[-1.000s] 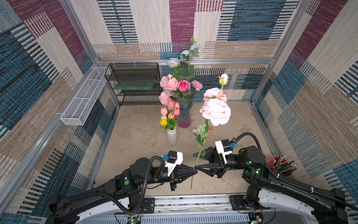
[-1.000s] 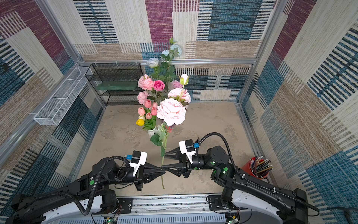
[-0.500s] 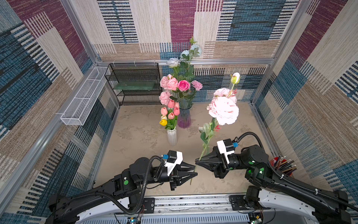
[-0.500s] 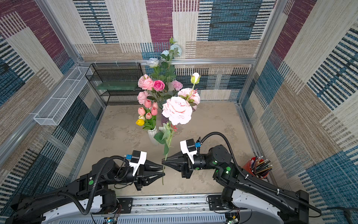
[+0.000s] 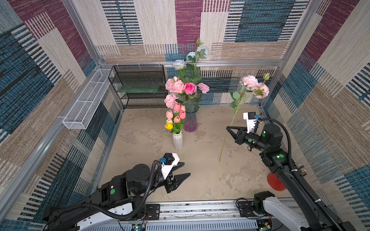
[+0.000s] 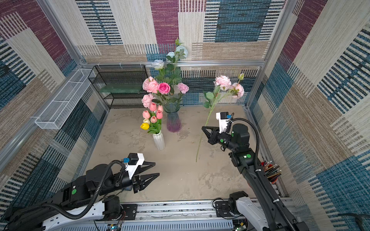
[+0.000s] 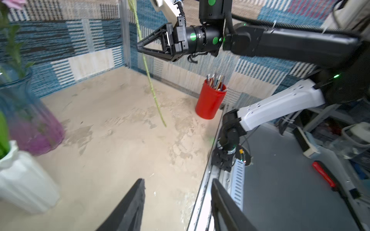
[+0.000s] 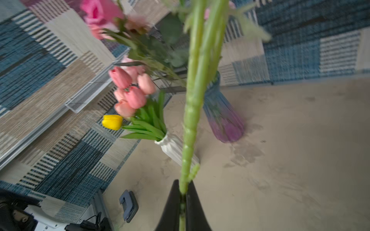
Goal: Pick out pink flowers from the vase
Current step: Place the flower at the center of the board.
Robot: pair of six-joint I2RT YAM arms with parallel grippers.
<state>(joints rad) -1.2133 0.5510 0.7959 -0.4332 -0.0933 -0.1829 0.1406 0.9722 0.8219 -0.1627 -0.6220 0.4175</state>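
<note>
Near the right wall, your black right gripper (image 5: 228,128) pinches the green stem of a pale-pink peony spray (image 5: 249,81), well apart from the blue-purple glass vase (image 5: 190,120); your left gripper (image 5: 186,169) gapes empty.

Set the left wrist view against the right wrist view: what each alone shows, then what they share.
Left wrist only: red cup of coloured pencils, the open left gripper. Right wrist only: salmon-pink tulips, yellow tulip. Both: ribbed white vase, blue-purple glass vase, and the right gripper shut on the long green flower stem.
</note>
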